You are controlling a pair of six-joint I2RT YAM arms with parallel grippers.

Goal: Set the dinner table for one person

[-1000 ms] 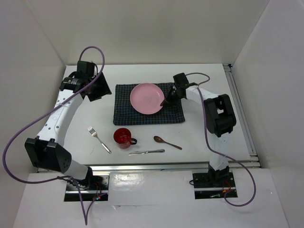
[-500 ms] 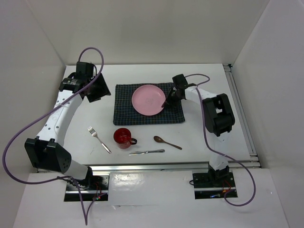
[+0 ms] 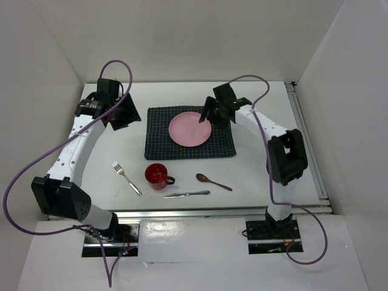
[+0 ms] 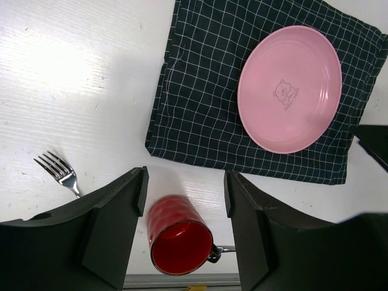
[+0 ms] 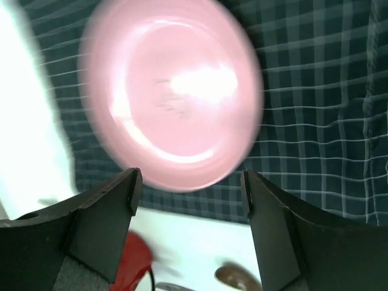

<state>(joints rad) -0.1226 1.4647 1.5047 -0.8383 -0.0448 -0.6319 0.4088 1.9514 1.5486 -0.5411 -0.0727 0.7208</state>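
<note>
The white dinner table (image 3: 260, 173) carries a dark navy checked mat (image 3: 159, 145) with a pink plate (image 3: 190, 129) lying flat on it. My right gripper (image 3: 206, 116) is open and empty above the plate's far right rim. In the right wrist view the plate (image 5: 173, 91) is blurred, beyond the open gripper (image 5: 191, 194). My left gripper (image 3: 124, 113) is open and empty, held high left of the mat. Its wrist view shows the plate (image 4: 290, 89), mat (image 4: 200, 91), a red mug (image 4: 179, 242) and a fork (image 4: 59, 170) below the gripper (image 4: 185, 194).
In front of the mat lie a fork (image 3: 126, 177), a red mug (image 3: 156, 174), a knife (image 3: 187, 194) and a brown spoon (image 3: 213, 181). White walls close in the table at the back and both sides. A metal rail (image 3: 309, 145) runs along the right edge.
My right gripper has moved from the plate's right edge up and back over its far rim, with the wrist turned. The plate stays on the mat. The left arm has not moved.
</note>
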